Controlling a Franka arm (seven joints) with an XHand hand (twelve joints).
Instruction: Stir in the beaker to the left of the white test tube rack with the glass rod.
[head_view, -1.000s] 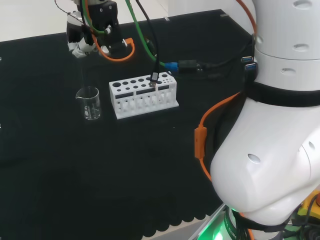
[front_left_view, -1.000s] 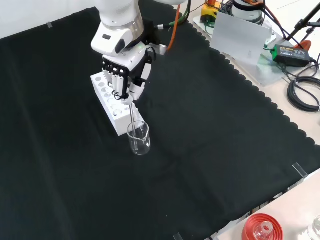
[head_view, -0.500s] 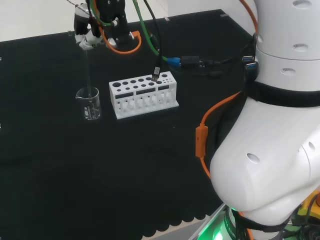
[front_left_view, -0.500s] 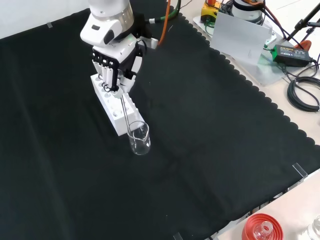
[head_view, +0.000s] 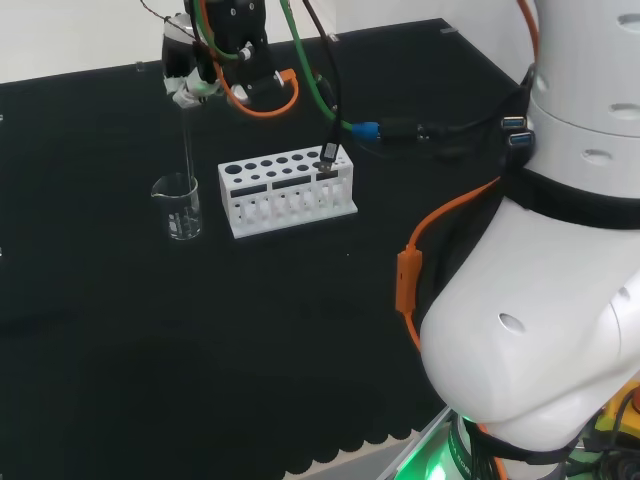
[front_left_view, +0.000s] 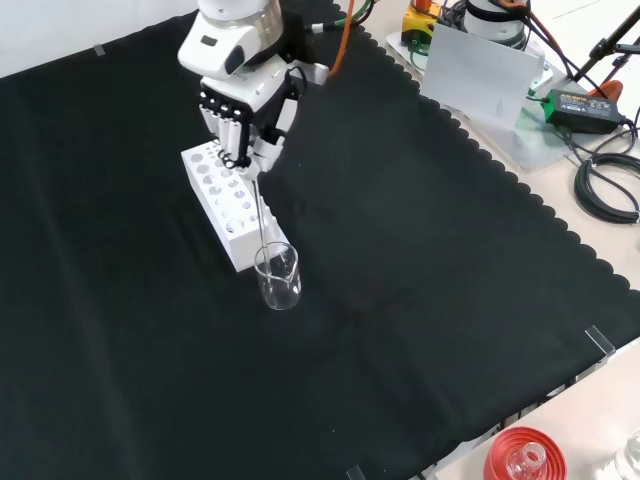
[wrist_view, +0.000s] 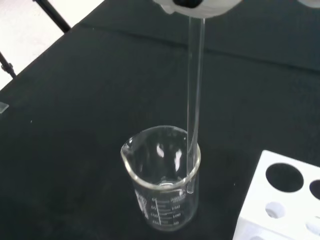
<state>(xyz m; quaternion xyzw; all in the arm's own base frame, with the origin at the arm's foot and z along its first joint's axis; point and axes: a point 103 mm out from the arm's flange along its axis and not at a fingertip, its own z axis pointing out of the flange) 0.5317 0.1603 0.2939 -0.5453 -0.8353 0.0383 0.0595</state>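
One glass rod hangs down from the hand, and I can see its fingers curled round the top of it, pinching it. The rod leans a little. Its low end is inside the beaker, close to the wall on the side nearest the rack. I cannot tell if the tip touches the bottom.

In the front view, the beaker stands just beside the near end of the white test tube rack, in the middle part of the black cloth, well away from its wavy right edge. In the head view, the beaker is to the left of the rack, with a small gap between them. The beaker is upright and has a little spout on its rim. I cannot tell if there is any water in it.

In the head view the hand is high above the beaker, near the far edge of the cloth, and the rod runs down from it into the glass. Orange and green cables loop beside the hand.

A red ribbed ring with a glass piece on it sits past the near right corner of the cloth in the front view.
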